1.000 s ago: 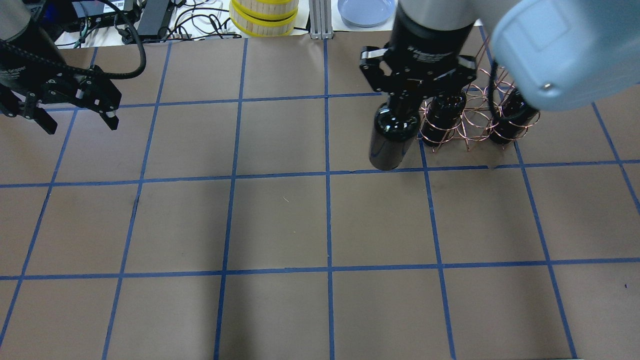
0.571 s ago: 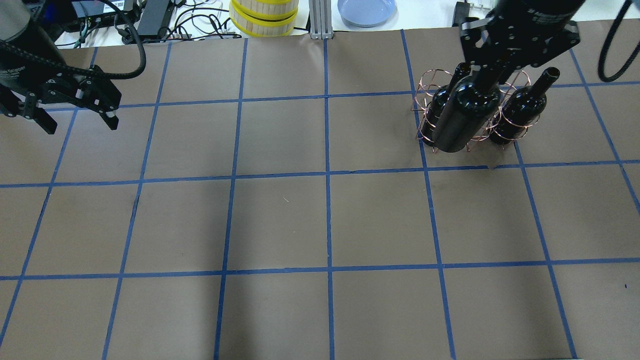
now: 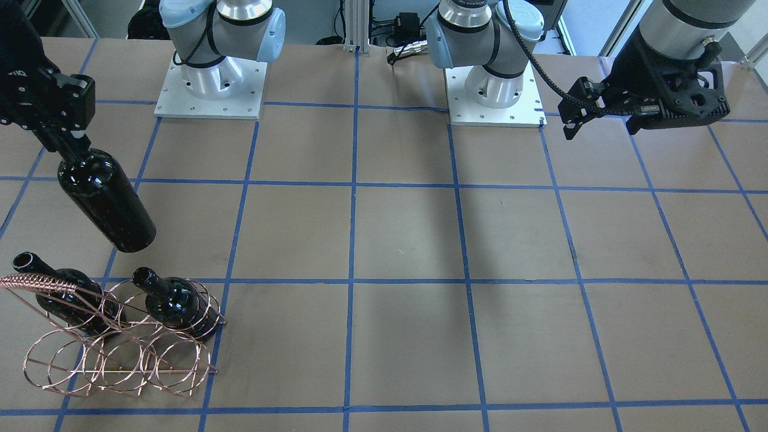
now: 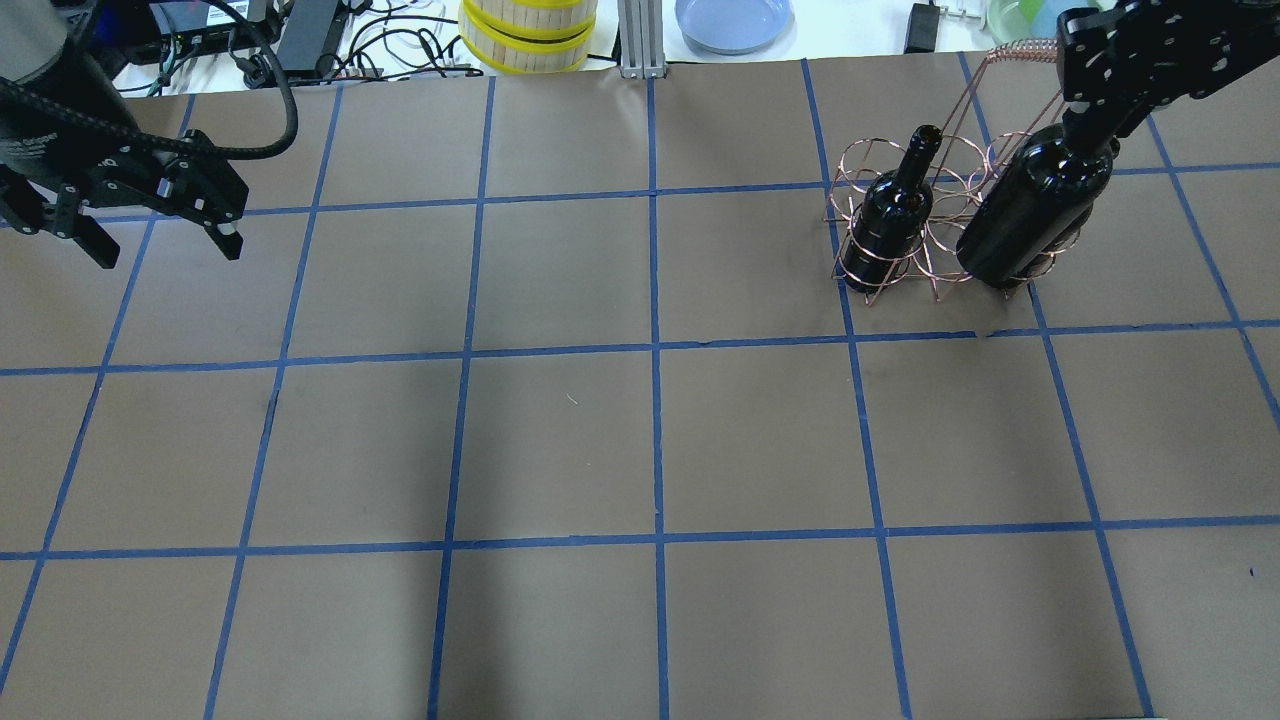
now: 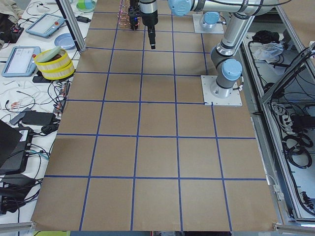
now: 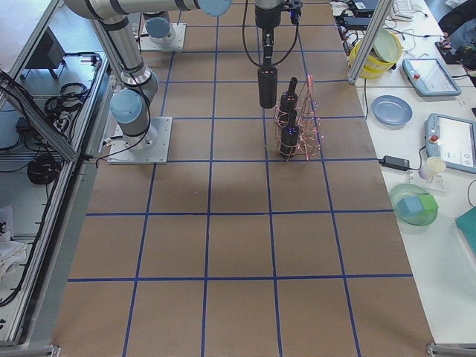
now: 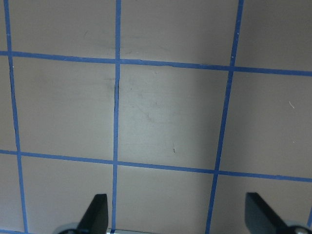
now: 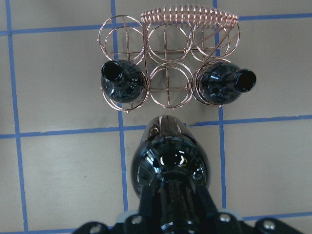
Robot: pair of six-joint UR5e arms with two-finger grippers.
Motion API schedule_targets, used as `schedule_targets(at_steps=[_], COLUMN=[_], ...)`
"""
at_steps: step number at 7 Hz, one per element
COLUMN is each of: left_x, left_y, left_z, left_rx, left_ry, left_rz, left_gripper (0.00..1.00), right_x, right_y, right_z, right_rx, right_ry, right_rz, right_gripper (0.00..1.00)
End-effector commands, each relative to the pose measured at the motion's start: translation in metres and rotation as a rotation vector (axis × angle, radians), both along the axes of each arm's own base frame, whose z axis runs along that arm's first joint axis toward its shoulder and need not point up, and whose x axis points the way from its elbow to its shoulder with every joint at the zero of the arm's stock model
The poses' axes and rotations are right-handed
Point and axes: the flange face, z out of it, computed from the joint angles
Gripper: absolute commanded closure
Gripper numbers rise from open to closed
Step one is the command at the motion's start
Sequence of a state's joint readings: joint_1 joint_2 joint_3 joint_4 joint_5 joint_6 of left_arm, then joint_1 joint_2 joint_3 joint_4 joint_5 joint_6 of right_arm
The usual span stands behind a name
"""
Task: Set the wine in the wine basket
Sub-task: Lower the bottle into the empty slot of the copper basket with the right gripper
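My right gripper is shut on the neck of a near-black wine bottle, which hangs nearly upright in the air just on my side of the copper wire wine basket. The front view shows the gripper and the held bottle above the table, apart from the basket. In the right wrist view the held bottle is before the basket. Two look-alike bottles fill the outer hoops of the row nearest me, and the middle hoops are empty. My left gripper is open and empty at the far left.
Past the table's far edge are a yellow-banded round stack, a blue plate and cables. The two arm bases stand on my side. The left wrist view shows bare brown table with blue tape lines.
My right gripper carried the bottle rightward in the overhead view, from left of the basket across its front to its right end. The left arm barely moved.
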State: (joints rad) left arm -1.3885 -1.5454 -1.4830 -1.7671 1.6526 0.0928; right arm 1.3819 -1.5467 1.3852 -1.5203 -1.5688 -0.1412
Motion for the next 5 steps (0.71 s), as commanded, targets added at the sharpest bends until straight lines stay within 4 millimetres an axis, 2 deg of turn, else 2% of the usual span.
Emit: schedule_targets(at_steps=[1, 2, 3, 4, 5], left_x=[-0.021, -0.05, -0.08, -0.105, -0.117], left_y=[-0.006, -0.007, 0.001, 0.012, 0.016], left_z=[-0.006, -0.006, -0.004, 0.003, 0.001], left_rx=[-0.008, -0.032, -0.041, -0.057, -0.051], left_ry=[0.034, 0.025, 0.023, 0.02, 0.02], left_rz=[0.047, 0.011, -0.014, -0.043, -0.066], left_gripper=[0.0, 0.0, 0.0, 0.0, 0.0], right_x=[-0.011, -0.014, -0.017, -0.018, -0.02], right_y=[-0.045, -0.058, -0.073, -0.081, -0.088], right_z=[-0.008, -0.018, -0.035, -0.043, -0.053], right_rx=[-0.001, -0.017, -0.01, -0.008, -0.004], right_ry=[0.017, 0.02, 0.012, 0.015, 0.019], right_rz=[0.069, 0.089, 0.09, 0.104, 0.146], right_gripper=[0.73, 0.73, 0.72, 0.72, 0.72])
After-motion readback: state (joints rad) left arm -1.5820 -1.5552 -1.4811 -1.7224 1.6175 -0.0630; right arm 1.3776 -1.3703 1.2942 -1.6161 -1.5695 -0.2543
